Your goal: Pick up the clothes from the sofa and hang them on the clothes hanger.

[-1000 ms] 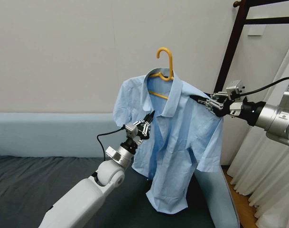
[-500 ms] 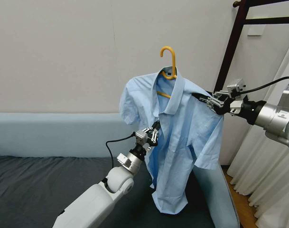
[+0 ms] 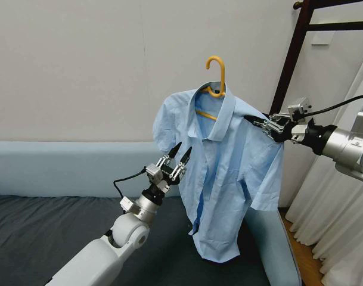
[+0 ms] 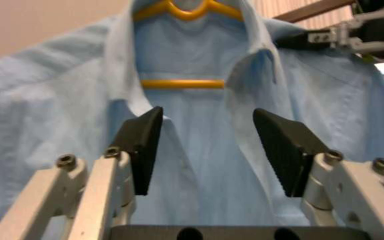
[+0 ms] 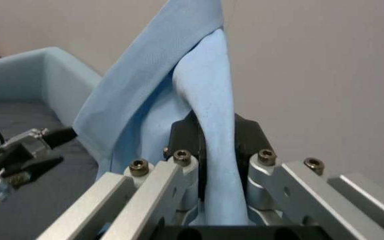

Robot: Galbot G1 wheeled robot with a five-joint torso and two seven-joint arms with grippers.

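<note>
While the sofa [image 3: 44, 170] lay low along the wall at far left, the left gripper [image 3: 182, 149] stood raised just before the shirt front, jaws apart and holding nothing. In the left wrist view its dark fingers [image 4: 142, 145] framed the placket below the collar, apart from the cloth.

Centre: the blue shirt [image 3: 229, 173] was draped over the yellow hanger [image 3: 215, 74], with the hook free in the air. The hem hung low by the sofa arm; contact could not be told.

Right: the right gripper [image 3: 258, 123] was clamped on the shirt's shoulder, apparently over the hanger's end, and carried the load. In the right wrist view the fabric ran between the closed pads.

Far right: the wooden stand [image 3: 291, 59] was well apart from the hook.

Judgement: pick-up done, adjusting the shirt on the hanger still in hand. The next move calls for bringing the hook rightward and up over a rail, with a firm clamp so the shirt does not slide off.
</note>
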